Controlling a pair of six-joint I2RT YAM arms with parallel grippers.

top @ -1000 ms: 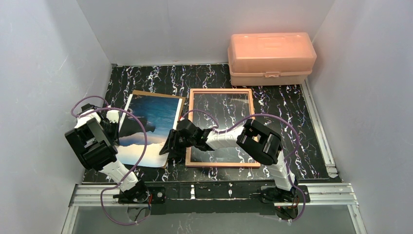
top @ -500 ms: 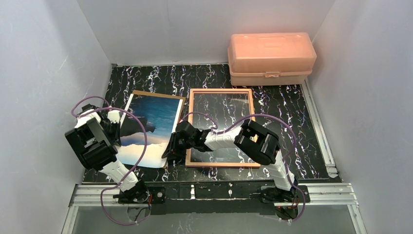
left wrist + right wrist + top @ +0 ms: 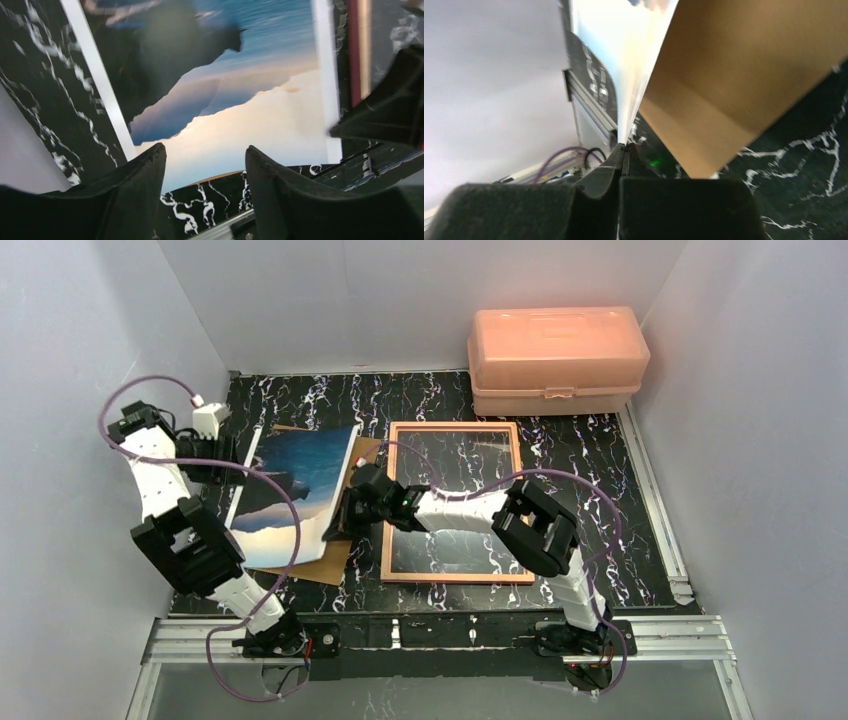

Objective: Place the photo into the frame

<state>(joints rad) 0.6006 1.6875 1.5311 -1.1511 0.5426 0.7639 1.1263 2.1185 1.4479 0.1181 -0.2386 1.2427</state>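
Between the right gripper's point(image 3: 624, 150) fingers, in its own wrist view, the photo point(image 3: 636, 45) shows as a thin sheet seen nearly edge-on, with the two pads pressed flat together on its edge and no gap between them. Just to one side of that grip lies the brown backing board point(image 3: 744, 75), lower than the sheet and apart from it. The overhead view cannot show this pinch, since the wrist body covers the fingertips. What it gives instead is the layout: the print slopes up toward the right gripper, and the board pokes out from under it on the near and far sides.

Beyond the left gripper point(image 3: 205, 175), its wrist camera looks down on the printed face, with blue sky, dark cloud and pale peak. Its fingers point(image 3: 137, 190) stand wide apart and grasp nothing. The print's near edge runs behind them, but they do not touch it. That picture is blurred, and the right gripper is only a dark shape at its edge.

Just to the right of the right gripper's fingers, the frame point(image 3: 452, 425) lies flat on the marbled table point(image 3: 600, 490), holding only its clear pane, and the photo is outside it. Farther off sits a peach box point(image 3: 555, 350), lid down, contents not discernible.
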